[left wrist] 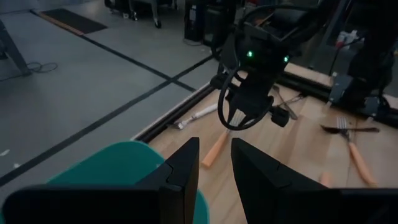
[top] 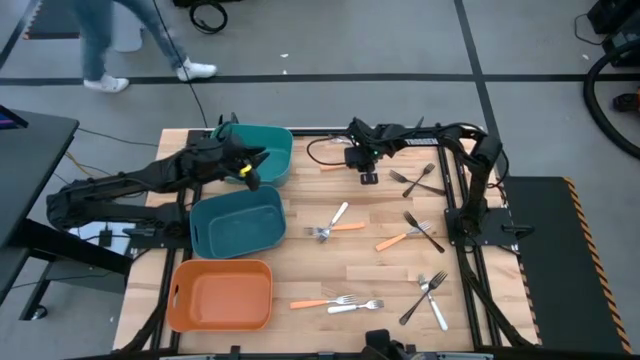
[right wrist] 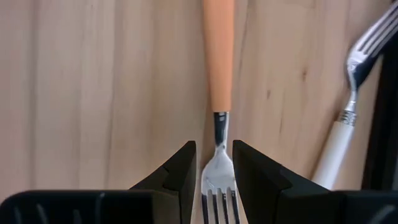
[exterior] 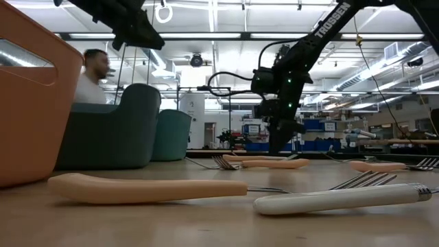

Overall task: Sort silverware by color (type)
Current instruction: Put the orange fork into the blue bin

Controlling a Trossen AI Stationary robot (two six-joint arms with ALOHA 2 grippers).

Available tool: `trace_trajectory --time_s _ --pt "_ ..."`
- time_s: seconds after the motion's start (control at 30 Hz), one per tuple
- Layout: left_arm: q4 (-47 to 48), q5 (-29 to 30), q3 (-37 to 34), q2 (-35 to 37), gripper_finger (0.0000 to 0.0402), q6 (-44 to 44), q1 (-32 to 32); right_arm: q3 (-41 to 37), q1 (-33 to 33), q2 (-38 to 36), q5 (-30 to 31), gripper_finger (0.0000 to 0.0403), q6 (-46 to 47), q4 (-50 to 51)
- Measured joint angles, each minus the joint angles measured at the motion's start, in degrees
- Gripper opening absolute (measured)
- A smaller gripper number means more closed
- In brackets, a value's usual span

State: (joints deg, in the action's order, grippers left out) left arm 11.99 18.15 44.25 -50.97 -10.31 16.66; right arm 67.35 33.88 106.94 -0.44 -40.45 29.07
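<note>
My right gripper (right wrist: 214,163) hung at the table's (top: 300,250) upper middle, jaws narrowly parted astride an orange-handled fork (right wrist: 217,74); my left gripper (left wrist: 214,163), narrowly parted and empty, hovered over the teal bin (top: 265,150).

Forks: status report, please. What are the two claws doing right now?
Right gripper open, straddling orange fork on table's far edge. Left gripper open, empty, above far teal bin. White fork lies beside; nothing blocking.

The word "TROSSEN" runs in white letters along the dark arm link (exterior: 334,19) at the low view's upper right; nothing else is legible.
</note>
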Motion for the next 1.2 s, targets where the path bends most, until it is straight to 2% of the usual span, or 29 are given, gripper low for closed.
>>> trace_trajectory --time_s 0.33,0.7,0.83,1.03,1.2 --pt "-0.94 -0.02 0.00 -1.32 0.0102 -1.14 0.00 0.06 -0.10 2.31 0.45 0.0113 -0.28 -3.95" --pt "-1.21 -0.01 0.00 -1.58 0.0102 -1.11 0.20 0.26 0.11 3.32 -0.99 0.0108 -0.26 -4.00" --pt "-1.25 0.02 0.00 -1.57 0.0102 -1.36 0.31 0.26 0.10 3.36 -1.12 0.0083 -0.26 -3.56" --pt "-1.22 0.00 0.00 -1.57 0.0102 -1.48 0.31 0.26 0.05 3.38 -0.81 0.0018 -0.01 -3.26" --pt "-1.18 0.00 0.00 -1.57 0.0102 -1.51 0.31 0.27 -0.13 3.38 1.40 0.0015 0.50 -2.64"
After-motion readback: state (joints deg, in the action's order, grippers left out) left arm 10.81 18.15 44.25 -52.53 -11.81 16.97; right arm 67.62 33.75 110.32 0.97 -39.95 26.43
